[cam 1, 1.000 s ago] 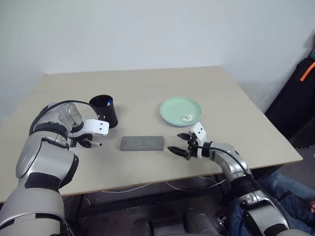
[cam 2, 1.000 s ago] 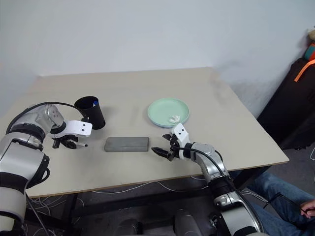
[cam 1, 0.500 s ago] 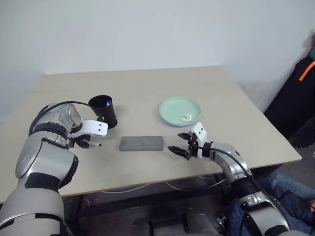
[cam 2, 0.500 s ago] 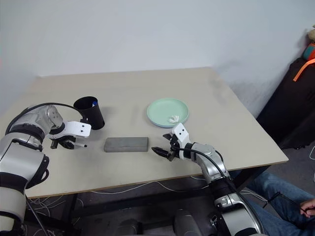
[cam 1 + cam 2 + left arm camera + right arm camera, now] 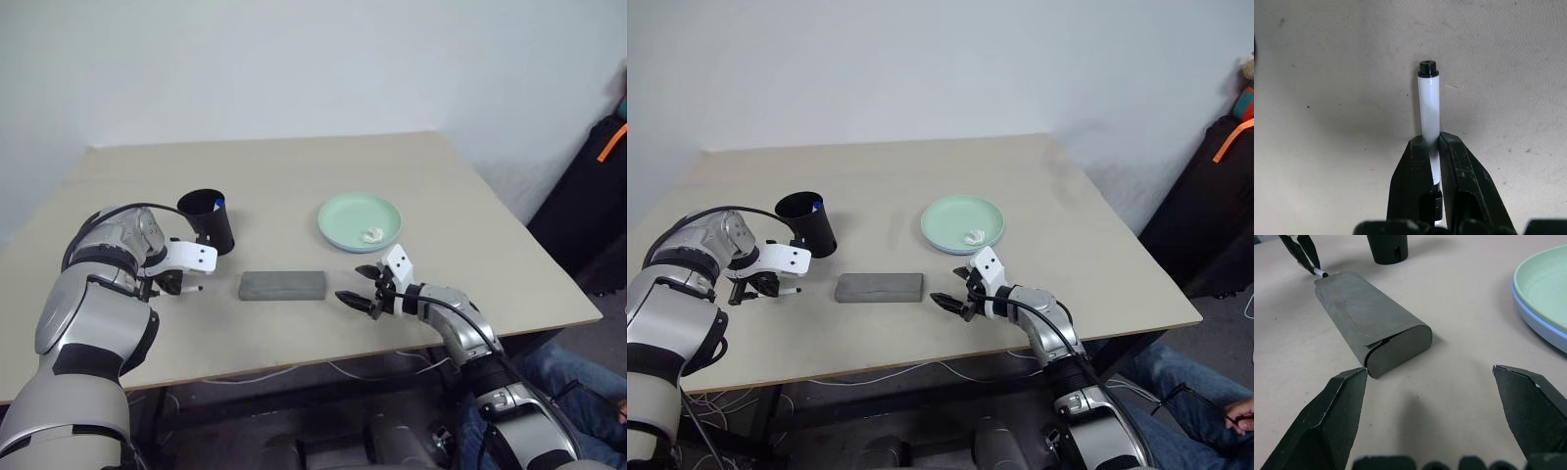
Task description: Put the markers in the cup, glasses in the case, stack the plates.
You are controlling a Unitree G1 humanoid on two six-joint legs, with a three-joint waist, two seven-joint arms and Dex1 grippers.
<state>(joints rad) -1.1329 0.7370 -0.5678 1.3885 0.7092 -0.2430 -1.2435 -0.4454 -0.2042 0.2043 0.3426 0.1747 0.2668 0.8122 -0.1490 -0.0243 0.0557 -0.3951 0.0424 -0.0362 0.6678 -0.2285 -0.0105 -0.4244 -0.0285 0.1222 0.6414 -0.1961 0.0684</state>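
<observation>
My left gripper (image 5: 1432, 140) points down at the table's left side and is shut on a white marker (image 5: 1429, 103) with a black end, which lies level just left of the grey case (image 5: 282, 285). Behind it stands the black cup (image 5: 208, 221), with a blue marker cap (image 5: 217, 203) showing at its rim. The case looks closed, and the glasses are out of view. The mint green plate (image 5: 1547, 289) rests on the light blue plate (image 5: 1538, 322). My right gripper (image 5: 358, 287) stands open, apart from the case's right end and aimed at it.
A small white crumpled scrap (image 5: 371, 235) lies in the green plate. A black bag with an orange strap (image 5: 598, 196) stands right of the table. A person's legs in jeans (image 5: 578, 392) are by the front right corner.
My left gripper's fingers have shut on the marker. Neither arm has moved from its place.
</observation>
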